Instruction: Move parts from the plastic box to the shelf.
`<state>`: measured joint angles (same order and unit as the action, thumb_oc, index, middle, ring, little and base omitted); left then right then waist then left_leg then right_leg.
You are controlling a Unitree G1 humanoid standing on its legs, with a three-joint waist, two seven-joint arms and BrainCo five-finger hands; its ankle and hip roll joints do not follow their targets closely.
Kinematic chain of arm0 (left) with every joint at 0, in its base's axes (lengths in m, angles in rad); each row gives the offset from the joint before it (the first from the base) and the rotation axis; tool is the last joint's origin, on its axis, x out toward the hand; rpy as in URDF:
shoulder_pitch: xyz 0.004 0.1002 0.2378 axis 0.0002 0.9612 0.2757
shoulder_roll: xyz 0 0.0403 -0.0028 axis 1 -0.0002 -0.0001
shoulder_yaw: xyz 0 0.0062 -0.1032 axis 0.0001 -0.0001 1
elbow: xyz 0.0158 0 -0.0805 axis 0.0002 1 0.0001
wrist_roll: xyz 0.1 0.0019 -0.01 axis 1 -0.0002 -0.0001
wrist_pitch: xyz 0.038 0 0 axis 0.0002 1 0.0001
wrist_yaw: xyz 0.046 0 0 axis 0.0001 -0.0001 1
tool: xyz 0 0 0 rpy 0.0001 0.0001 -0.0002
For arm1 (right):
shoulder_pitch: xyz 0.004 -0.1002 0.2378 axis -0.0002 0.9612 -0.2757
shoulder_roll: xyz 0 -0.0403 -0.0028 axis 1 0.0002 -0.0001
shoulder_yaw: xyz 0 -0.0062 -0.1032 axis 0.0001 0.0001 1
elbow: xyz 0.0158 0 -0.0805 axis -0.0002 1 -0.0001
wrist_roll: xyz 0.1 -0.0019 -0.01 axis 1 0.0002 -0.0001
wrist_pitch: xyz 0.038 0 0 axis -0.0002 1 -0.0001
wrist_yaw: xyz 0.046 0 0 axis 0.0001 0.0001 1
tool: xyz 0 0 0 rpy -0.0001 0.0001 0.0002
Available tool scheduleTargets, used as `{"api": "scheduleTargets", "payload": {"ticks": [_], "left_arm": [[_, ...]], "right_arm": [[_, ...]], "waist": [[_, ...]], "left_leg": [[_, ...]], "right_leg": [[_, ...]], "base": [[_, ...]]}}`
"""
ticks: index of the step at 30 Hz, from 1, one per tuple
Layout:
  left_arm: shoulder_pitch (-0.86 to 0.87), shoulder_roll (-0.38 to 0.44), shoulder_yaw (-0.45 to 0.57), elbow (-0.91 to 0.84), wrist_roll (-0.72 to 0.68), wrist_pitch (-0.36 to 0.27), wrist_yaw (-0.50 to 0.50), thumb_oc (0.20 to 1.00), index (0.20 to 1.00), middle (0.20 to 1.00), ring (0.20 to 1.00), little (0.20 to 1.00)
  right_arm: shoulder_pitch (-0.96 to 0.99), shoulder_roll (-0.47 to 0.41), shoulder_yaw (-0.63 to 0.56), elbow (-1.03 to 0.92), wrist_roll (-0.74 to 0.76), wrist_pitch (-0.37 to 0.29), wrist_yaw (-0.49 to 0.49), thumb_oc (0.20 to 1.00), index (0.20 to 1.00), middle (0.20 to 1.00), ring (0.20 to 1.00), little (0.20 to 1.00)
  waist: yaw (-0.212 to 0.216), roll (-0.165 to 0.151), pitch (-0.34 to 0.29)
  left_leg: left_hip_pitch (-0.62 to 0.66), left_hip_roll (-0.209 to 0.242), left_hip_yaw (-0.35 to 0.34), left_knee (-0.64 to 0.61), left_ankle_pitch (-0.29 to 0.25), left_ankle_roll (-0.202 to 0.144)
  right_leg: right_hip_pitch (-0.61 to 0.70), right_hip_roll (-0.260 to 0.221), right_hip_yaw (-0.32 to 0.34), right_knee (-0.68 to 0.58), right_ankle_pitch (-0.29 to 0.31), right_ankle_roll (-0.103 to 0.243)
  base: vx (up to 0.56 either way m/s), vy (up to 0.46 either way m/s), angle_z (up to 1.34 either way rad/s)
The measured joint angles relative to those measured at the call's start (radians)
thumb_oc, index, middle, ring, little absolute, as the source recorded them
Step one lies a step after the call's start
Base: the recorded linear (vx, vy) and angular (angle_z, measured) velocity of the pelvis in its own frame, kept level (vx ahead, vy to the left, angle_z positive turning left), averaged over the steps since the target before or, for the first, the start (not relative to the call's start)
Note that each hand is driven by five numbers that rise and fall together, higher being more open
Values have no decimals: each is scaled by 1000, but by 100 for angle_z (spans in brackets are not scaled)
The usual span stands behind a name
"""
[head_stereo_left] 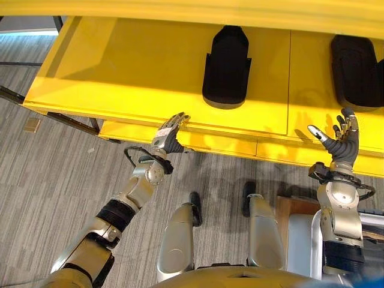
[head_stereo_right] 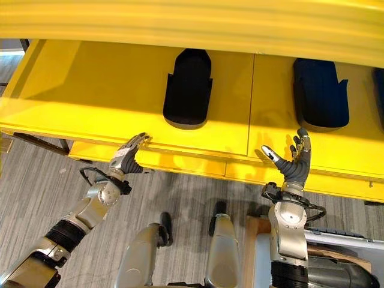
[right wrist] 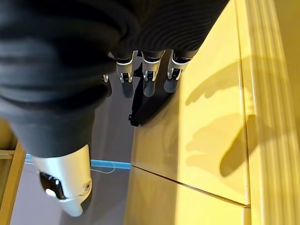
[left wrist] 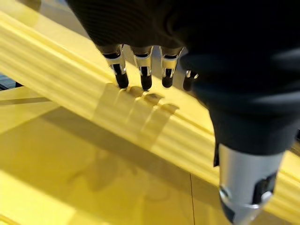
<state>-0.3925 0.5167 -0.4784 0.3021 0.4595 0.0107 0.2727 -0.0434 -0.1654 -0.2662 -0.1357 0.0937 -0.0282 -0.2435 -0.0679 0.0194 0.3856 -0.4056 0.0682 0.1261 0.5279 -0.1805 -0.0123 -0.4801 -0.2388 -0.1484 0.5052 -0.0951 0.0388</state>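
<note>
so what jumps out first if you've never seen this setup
The bright yellow shelf spans the scene, with three black moulded parts on it: one near the middle and two toward the right edge. Below, the left hand reaches its straight fingers to the shelf's front lip, while the right hand is raised open before the shelf, holding nothing.

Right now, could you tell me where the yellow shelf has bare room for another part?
The yellow shelf is bare from its left end to the middle black part, above the left hand. A narrower strip lies between that part and the next black part. The right end, by the right hand, is crowded.
</note>
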Motion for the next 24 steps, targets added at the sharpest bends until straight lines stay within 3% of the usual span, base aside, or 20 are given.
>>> {"api": "scheduleTargets", "payload": {"ticks": [9,24], "left_arm": [[-82,11,-113,51,45,17,14,1000,1000,1000,1000,1000],[-97,38,-107,-30,66,23,-29,1000,1000,1000,1000,1000]], "right_arm": [[2,0,0,0,-1,0,-6,1000,1000,1000,1000,1000],[0,0,1,-5,-2,0,-9,1000,1000,1000,1000,1000]], "waist": [[6,-8,-8],[9,-19,-9]], "left_leg": [[-14,-13,-7,4,-6,4],[-28,-30,1,4,-9,18]], "right_leg": [[-2,-8,0,-23,12,19],[0,-17,15,-48,27,39]], "base": [[12,4,4],[1,0,0]]}}
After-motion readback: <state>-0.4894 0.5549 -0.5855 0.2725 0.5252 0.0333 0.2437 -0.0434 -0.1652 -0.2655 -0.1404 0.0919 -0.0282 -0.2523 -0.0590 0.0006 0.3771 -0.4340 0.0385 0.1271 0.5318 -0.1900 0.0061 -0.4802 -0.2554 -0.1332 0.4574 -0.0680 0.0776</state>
